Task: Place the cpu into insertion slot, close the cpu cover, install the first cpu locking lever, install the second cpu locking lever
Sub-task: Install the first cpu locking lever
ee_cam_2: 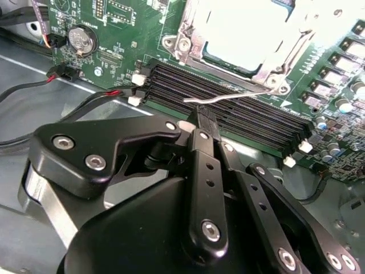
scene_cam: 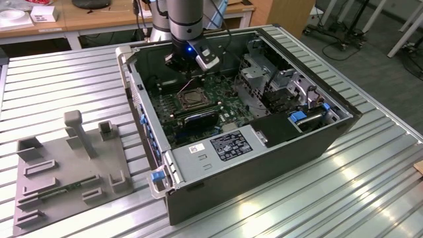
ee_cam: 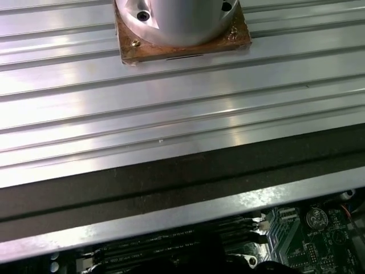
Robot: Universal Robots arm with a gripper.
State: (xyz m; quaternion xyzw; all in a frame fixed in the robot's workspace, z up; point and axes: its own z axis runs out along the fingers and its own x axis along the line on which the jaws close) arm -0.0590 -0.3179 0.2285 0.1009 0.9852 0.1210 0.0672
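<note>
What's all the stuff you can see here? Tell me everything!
table: one, silvery, ribbed, under everything
computer case: one, black, open, on table
part holder: one, grey, exterior view's left of case
motherboard: one, green, inside case
cpu: one, pale, on motherboard
cpu cover: one, silvery, framing cpu
memory slots: several, black, beside cpu
locking lever: one, silvery, beside memory slots
coin battery: one, silver, on motherboard
gripper: one, black, shut, tip at lever

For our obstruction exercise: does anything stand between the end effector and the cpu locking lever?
Nothing visible does. In the second wrist view the end effector sits right at the free end of the locking lever, by the black memory slots. Whether they touch is unclear.
</note>
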